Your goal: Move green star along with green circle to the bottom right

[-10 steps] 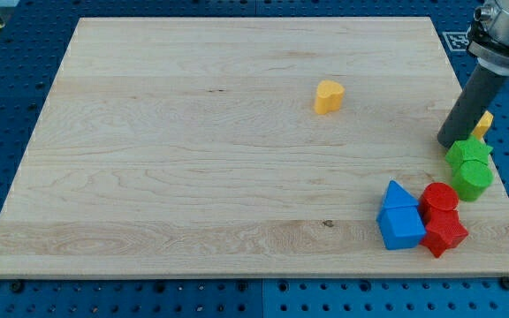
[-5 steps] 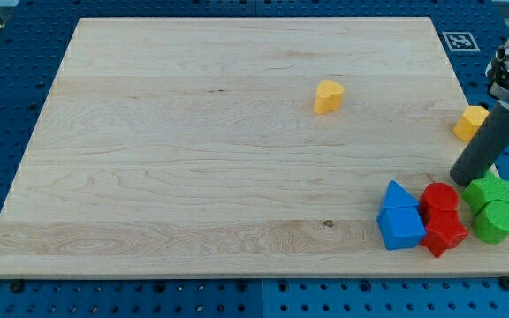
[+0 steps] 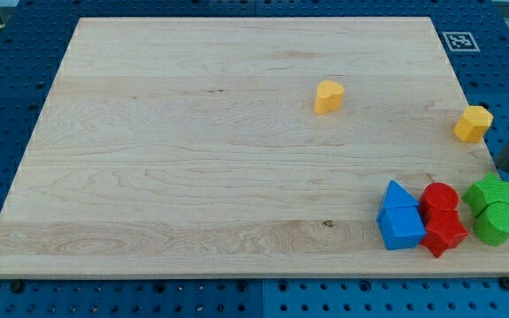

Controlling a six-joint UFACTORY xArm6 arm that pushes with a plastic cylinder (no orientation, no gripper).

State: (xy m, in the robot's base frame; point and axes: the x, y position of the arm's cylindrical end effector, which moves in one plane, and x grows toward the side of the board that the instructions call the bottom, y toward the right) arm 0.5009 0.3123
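In the camera view, our rod carries no pincer, so nothing is grasped; my tip (image 3: 502, 168) rests at the board's (image 3: 193, 132) right edge, just above the green star (image 3: 489, 191) and apart from it. The green circle (image 3: 497, 223) touches the star above, in the bottom right corner, beside the red circle (image 3: 439, 198).
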